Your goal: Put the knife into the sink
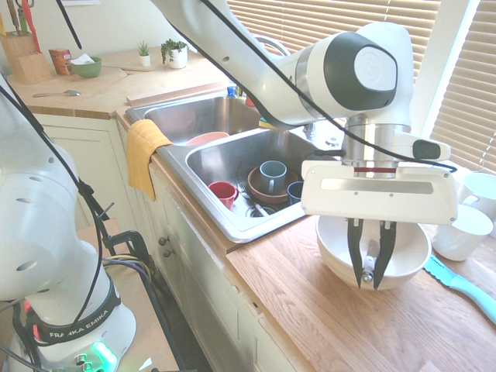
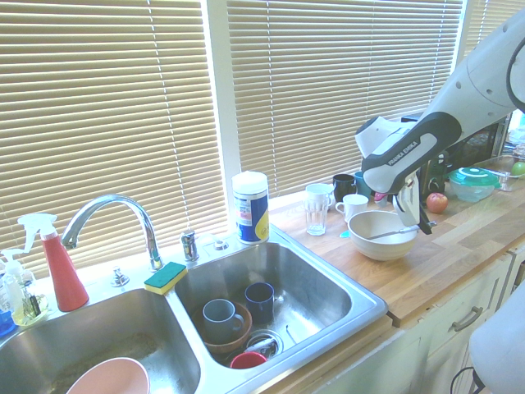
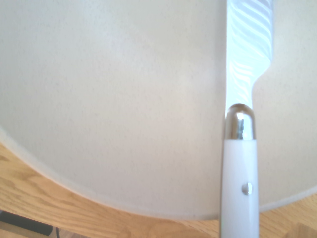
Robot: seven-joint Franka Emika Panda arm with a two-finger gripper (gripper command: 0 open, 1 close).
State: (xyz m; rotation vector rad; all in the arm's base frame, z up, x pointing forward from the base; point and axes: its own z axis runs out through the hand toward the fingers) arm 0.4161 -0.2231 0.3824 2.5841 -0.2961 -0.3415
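Gripper [image 1: 368, 285] is closing on the knife [image 3: 239, 183] at its white handle. Knife is at the cream bowl [image 1: 411, 263], blade over the inside, handle across the rim; not in the sink [image 1: 260, 226]. Turquoise knife [image 1: 465, 291] and white mugs [image 1: 462, 232] sit beside the bowl on the wood counter [image 1: 325, 325]. Near basin has a red mug [image 1: 222, 194], plus a brown bowl [image 1: 260, 194] with a grey-blue mug [image 1: 273, 177] in it. Farther back: green bowl [image 1: 86, 68], potted plants [image 1: 177, 56].

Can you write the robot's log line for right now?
gripper: closing on knife | knife: over cream bowl, not in sink yet | mugs: in sink
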